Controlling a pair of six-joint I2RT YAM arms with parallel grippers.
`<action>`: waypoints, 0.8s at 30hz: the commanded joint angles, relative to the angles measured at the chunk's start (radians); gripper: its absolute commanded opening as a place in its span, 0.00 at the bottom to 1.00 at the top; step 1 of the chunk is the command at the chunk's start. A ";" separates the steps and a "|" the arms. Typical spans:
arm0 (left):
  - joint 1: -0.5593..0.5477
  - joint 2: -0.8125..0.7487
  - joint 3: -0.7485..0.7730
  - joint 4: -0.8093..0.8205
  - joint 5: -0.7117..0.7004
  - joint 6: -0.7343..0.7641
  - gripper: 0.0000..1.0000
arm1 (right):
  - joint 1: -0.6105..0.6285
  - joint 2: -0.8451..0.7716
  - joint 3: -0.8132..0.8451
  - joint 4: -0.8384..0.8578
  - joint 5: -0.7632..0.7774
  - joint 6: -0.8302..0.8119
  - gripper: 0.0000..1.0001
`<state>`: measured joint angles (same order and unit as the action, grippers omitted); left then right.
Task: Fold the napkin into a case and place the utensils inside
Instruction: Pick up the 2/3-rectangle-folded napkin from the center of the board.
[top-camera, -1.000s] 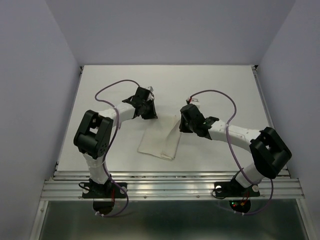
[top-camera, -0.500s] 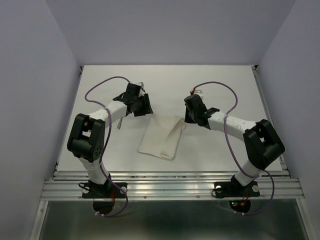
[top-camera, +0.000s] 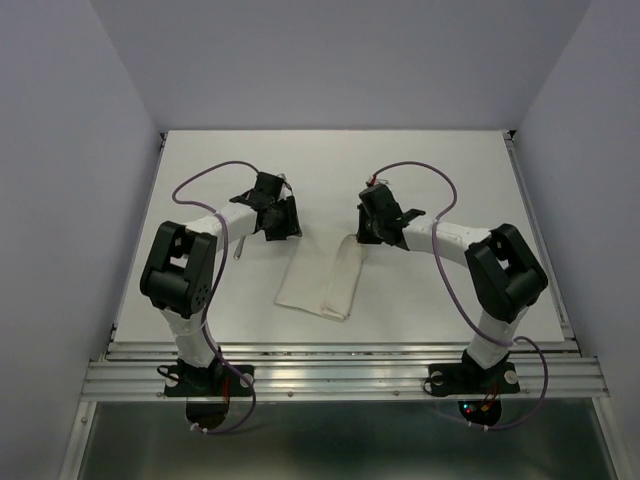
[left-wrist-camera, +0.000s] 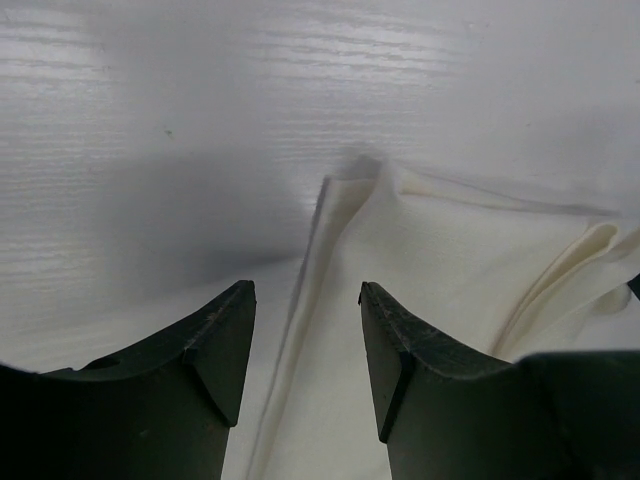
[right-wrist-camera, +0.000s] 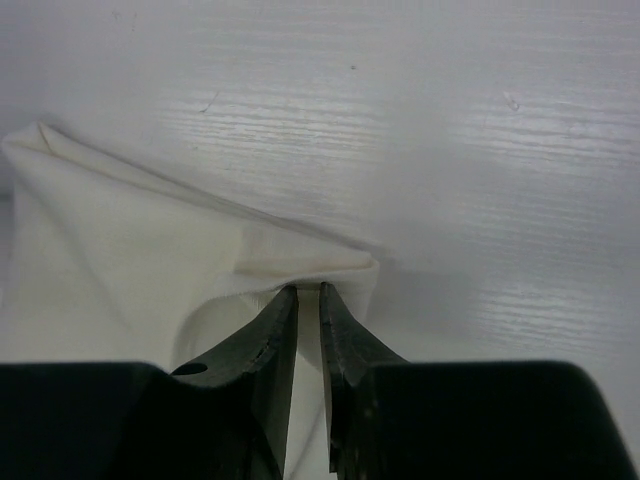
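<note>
Right pincer (right-wrist-camera: 308, 290) narrow, nipping a raised fold of the napkin (right-wrist-camera: 150, 240), with cloth spreading to its 9 o'clock. Left pincer (left-wrist-camera: 305, 290) gapes wide, the napkin's edge running between its fingers. From above, the napkin lies on the bench (top-camera: 430, 170), 5 o'clock of left, 7 o'clock of right. Both jaws are visible there.

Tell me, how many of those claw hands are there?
2. The left gripper stands open over the far left edge of the napkin; the right gripper is pinched shut on its far right corner. None seems hidden.
</note>
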<state>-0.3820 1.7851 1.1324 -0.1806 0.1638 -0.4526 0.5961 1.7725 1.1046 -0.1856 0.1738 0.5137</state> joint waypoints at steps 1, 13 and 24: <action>0.002 0.002 -0.034 -0.011 -0.041 0.009 0.57 | 0.002 0.021 0.060 0.067 -0.051 0.012 0.21; 0.002 0.025 -0.039 0.004 -0.038 0.022 0.57 | 0.002 0.156 0.124 0.090 -0.063 0.026 0.20; 0.002 0.037 -0.031 0.003 -0.053 0.020 0.57 | 0.002 0.222 0.186 0.041 -0.059 0.060 0.18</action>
<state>-0.3820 1.8076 1.0981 -0.1684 0.1364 -0.4496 0.5961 1.9720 1.2644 -0.1238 0.1066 0.5549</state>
